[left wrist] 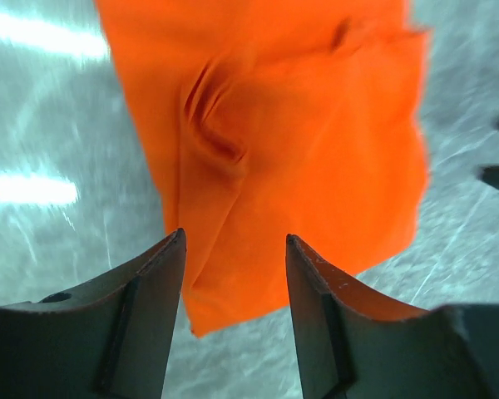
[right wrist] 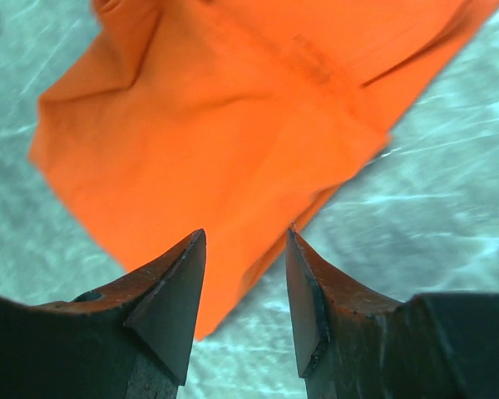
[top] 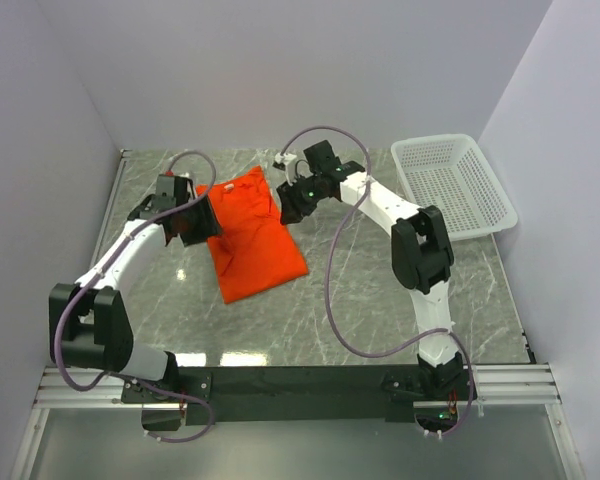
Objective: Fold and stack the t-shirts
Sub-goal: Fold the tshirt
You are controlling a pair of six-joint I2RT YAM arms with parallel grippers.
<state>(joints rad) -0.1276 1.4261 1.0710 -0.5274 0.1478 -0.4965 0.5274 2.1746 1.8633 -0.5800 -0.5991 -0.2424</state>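
Note:
An orange t-shirt [top: 252,235] lies folded into a long strip on the marble table, running from the far centre toward the near centre. My left gripper [top: 202,222] hovers at its left edge, open and empty; the shirt's corner [left wrist: 291,166] lies below and between the fingers. My right gripper [top: 290,205] hovers at the shirt's far right edge, open and empty, with the shirt's corner [right wrist: 224,158] below its fingers. No other t-shirt is in view.
A white plastic basket [top: 452,185] sits at the far right of the table [top: 380,290]. Grey walls enclose the table on the left, back and right. A black rail runs along the near edge.

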